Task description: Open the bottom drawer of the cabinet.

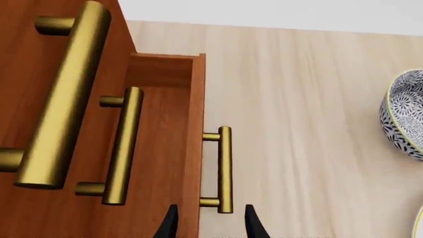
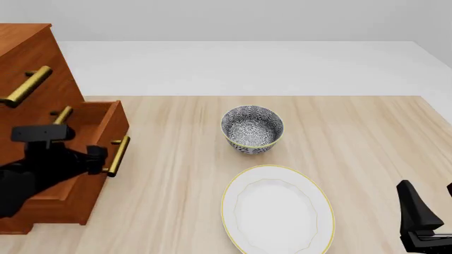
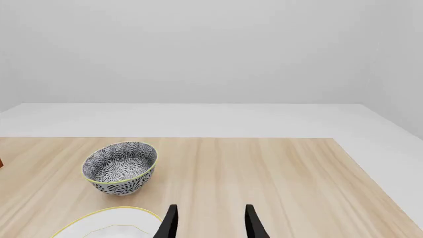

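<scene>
The cabinet [image 2: 28, 58] stands at the table's left edge, reddish-brown with brass bar handles. Its bottom drawer [image 2: 106, 124] juts out from the cabinet front toward the table's middle. In the left wrist view the bottom drawer [image 1: 172, 148] shows its brass handle [image 1: 225, 168]. My left gripper [image 1: 210, 225] is open, its fingertips standing on either side of the handle's near end without closing on it. From the front, the left gripper [image 2: 99, 157] sits right at the brass handle [image 2: 117, 156]. My right gripper [image 2: 427, 211] rests open at the front right, holding nothing.
A patterned blue-and-white bowl [image 2: 252, 128] stands mid-table. A white oval plate [image 2: 277, 209] with a yellow rim lies in front of it. Both lie to the right of the drawer. The right gripper [image 3: 210, 225] points over bare table, to the right of the bowl [image 3: 120, 167].
</scene>
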Robot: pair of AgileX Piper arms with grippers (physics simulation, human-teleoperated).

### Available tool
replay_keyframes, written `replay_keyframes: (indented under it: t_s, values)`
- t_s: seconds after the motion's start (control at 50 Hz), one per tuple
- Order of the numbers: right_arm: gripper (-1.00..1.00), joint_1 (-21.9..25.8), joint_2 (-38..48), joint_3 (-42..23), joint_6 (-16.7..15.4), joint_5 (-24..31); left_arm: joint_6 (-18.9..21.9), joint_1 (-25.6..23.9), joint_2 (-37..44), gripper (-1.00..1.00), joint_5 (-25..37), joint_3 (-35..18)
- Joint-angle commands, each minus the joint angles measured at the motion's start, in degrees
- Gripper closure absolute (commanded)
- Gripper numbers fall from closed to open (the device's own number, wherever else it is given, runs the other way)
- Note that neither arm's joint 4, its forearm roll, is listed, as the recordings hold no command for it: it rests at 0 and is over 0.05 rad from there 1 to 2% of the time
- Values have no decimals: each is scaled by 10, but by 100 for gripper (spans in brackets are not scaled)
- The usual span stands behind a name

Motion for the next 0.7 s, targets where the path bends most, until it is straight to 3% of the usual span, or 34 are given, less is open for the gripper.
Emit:
replay_keyframes:
  t_s: [0.02, 0.7]
  values:
    - [-100, 0, 0, 0, 0, 0, -14, 0, 16, -100, -16, 12]
    - [-100, 0, 0, 0, 0, 0, -15, 4, 54, -100, -52, 28]
